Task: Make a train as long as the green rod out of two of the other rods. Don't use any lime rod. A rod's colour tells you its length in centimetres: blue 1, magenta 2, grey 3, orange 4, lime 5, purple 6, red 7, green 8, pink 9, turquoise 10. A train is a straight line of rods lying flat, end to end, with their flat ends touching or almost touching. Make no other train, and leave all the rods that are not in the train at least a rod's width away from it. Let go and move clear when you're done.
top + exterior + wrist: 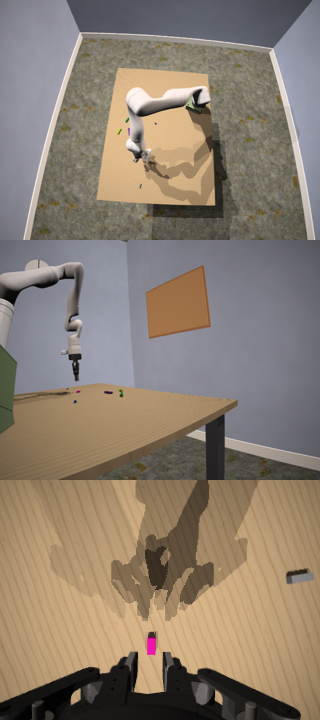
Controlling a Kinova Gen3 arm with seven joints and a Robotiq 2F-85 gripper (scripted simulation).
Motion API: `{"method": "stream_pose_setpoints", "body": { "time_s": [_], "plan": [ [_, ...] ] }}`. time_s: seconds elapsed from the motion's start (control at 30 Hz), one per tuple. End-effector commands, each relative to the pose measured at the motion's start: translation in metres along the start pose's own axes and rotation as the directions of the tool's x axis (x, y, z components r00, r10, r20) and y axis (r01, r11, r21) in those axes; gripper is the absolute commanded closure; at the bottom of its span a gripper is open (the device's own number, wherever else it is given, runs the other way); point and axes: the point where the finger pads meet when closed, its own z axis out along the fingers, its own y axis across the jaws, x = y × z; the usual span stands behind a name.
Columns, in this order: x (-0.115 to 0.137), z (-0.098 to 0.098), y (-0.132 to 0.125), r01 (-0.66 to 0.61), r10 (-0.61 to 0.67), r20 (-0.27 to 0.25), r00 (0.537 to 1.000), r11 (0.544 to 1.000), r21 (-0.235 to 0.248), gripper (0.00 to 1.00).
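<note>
My gripper [138, 158] [76, 379] [150, 662] hangs above the table with its fingers narrowed but still apart, and nothing is between them. A small magenta rod [151, 645] [78, 391] lies flat on the table straight below the fingers. The purple rod [128, 131] [108, 392] lies beside the arm's forearm. The green rod [127, 119] [121, 394] is a little beyond it, partly hidden by the arm in the top view. The grey rod [140, 185] [300, 576] lies alone toward the table's near end.
A lime rod [119, 131] [120, 390] lies left of the purple rod. A tiny blue rod [155, 123] [74, 401] sits mid-table. The arm's green base [193, 107] stands at the right edge of the wooden table [180, 77]. The arm's shadow falls right of the gripper.
</note>
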Motion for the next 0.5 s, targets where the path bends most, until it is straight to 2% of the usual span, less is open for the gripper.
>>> {"method": "stream_pose_setpoints", "body": {
  "time_s": [0.0,0.47],
  "plan": [
    [0.000,0.001,0.000,0.001,-0.001,0.000,1.000,1.000,-0.001,0.76],
    [0.000,0.013,0.000,0.001,-0.001,0.001,1.000,1.000,0.000,0.76]
  ]
}}
